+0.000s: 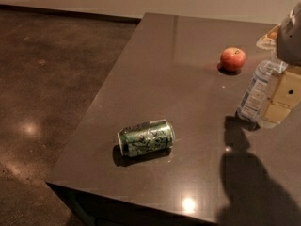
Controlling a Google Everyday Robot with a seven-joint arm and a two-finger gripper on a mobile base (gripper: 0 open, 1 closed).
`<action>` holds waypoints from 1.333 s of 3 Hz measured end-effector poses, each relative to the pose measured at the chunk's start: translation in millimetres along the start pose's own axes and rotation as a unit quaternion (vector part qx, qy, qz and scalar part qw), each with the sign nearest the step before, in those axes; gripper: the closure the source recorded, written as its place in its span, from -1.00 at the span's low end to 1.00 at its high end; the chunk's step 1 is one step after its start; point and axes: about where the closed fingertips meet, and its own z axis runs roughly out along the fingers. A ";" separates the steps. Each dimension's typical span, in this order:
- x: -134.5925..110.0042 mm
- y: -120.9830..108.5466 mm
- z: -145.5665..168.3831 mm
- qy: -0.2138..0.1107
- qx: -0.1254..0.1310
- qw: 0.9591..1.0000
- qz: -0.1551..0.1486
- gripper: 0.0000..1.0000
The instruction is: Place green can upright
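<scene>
Well left of the gripper point(281, 102), which hangs by the water bottle point(256, 95) with jaws wide open, the green can point(146, 138) lies sideways on the tabletop point(178, 79); judge it light, thin-walled, slick, and clasp across its mid-body.

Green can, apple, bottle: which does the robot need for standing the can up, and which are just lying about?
Job: green can, on its side; end effector, far right, by the water bottle.
Lying about: apple; water bottle.
</scene>
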 end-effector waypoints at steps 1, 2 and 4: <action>-0.3 0.0 0.0 0.000 0.000 1.000 0.000 -1.00; -16.4 2.4 2.9 -0.001 -0.002 1.000 -0.019 -1.00; -82.7 44.0 49.9 0.008 -0.042 0.995 -0.092 -1.00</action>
